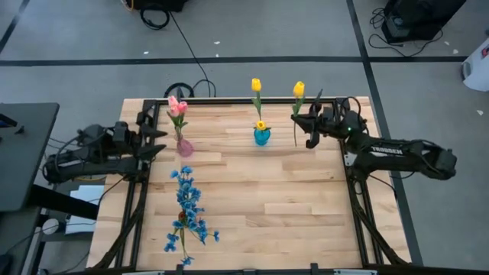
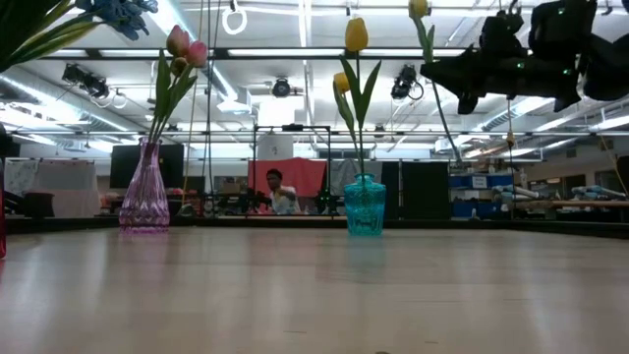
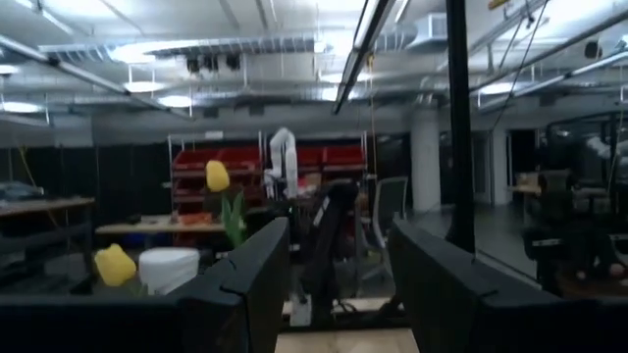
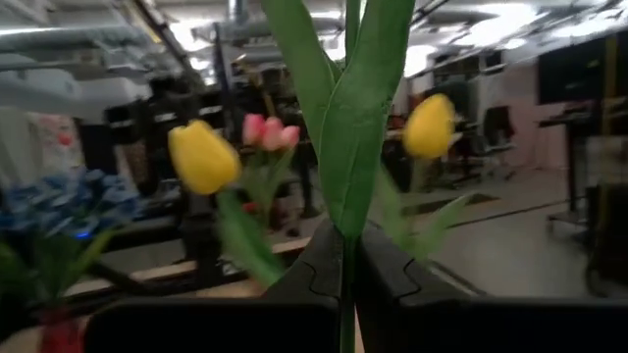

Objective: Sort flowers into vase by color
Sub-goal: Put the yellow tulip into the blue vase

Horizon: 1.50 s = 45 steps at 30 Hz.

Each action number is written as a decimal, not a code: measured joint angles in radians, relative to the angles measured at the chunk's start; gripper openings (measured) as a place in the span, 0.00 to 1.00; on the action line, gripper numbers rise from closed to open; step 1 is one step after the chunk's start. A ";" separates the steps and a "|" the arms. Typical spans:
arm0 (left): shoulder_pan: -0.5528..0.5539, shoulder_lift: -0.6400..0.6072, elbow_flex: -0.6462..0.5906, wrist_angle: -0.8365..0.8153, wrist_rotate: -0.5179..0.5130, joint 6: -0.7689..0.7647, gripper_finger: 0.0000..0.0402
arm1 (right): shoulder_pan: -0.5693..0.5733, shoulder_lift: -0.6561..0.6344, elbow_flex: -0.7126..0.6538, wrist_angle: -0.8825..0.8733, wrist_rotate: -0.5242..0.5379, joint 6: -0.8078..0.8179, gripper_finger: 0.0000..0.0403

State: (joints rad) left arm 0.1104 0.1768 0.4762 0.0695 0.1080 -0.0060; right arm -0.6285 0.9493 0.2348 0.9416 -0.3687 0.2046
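Observation:
My right gripper (image 1: 298,120) is shut on a yellow tulip (image 1: 299,89), held in the air at the table's far right, right of the blue vase (image 1: 262,137). That vase holds two yellow tulips (image 1: 256,85). A pink vase (image 1: 184,147) at the far left holds pink tulips (image 1: 177,107). Blue sprays (image 1: 187,210) stand at the near left in a red vase (image 4: 59,328). My left gripper (image 1: 162,141) is open and empty, just left of the pink vase. My right gripper pinches the yellow tulip's green stem (image 4: 345,257) between its two fingers, just below the leaves (image 4: 353,127). The fingers come level from the table's right side, across the stem. The tulip is lifted clear and stands nearly upright, bloom up (image 2: 420,8), its stem end hanging below (image 2: 454,147).
Bare wood lies in the table's middle and near right (image 1: 306,214). The left arm (image 1: 92,156) rests at the table's left edge. A person (image 2: 280,192) sits in the room beyond the far edge.

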 joint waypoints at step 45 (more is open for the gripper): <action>0.000 -0.015 -0.135 0.252 -0.189 -0.005 0.45 | 0.133 0.685 0.327 0.596 0.064 -0.145 0.04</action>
State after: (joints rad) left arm 0.1104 0.1616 0.3416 0.3211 -0.0814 -0.0113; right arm -0.4954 1.6344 0.5621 1.5373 -0.3051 0.0595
